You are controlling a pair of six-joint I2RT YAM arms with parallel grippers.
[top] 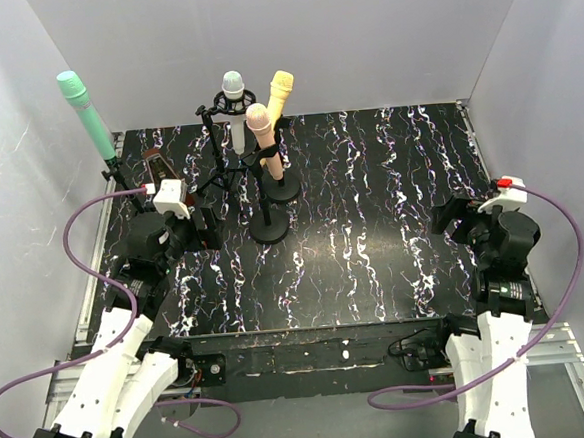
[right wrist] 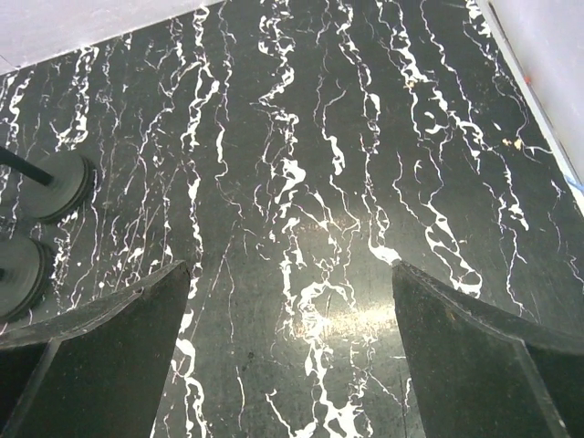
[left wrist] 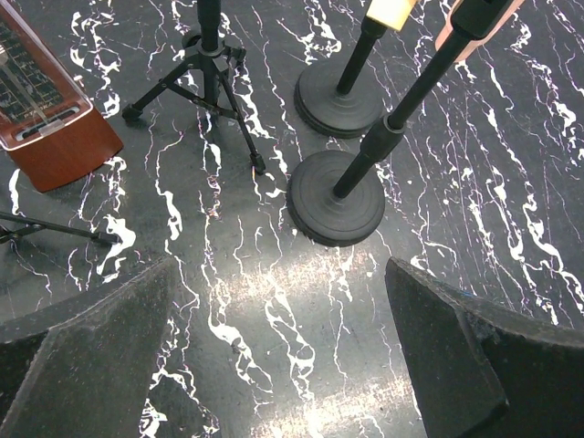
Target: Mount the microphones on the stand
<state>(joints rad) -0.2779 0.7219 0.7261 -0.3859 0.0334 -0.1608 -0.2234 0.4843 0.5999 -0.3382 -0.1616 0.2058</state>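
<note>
Each microphone sits in a stand. The mint green microphone leans on a thin stand at the far left. On the tripod stand is the white microphone. The peach-pink microphone rises from a round-base stand. The yellow microphone stands on another round base. My left gripper is open and empty, just left of the nearer round base. My right gripper is open and empty over bare table at the right.
A brown metronome stands at the back left beside the tripod legs. The two round bases show at the left edge of the right wrist view. White walls enclose the black marbled table on three sides.
</note>
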